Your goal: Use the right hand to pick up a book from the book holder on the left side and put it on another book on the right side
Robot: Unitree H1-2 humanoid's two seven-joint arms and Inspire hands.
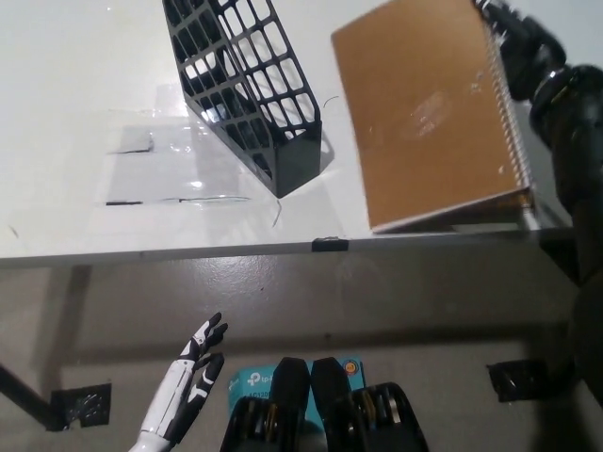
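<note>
A brown spiral-bound book (429, 113) is held at its wire edge by my black right hand (518, 42), which is shut on it at the top right. The book lies slightly tilted over the right part of the white table (75, 85). It covers the other brown book beneath, of which only a thin sliver (513, 201) shows at the lower right. The black mesh book holder (245, 85) stands left of the held book, empty as far as I can see. My white left hand (193, 377) hangs open below the table's front edge at the lower left.
A clear plastic sheet (170, 160) lies taped on the table left of the holder. A small black clip (330, 245) sits on the table's front edge. On the floor lies a blue box (254, 381). My black right arm (579, 160) runs down the right side.
</note>
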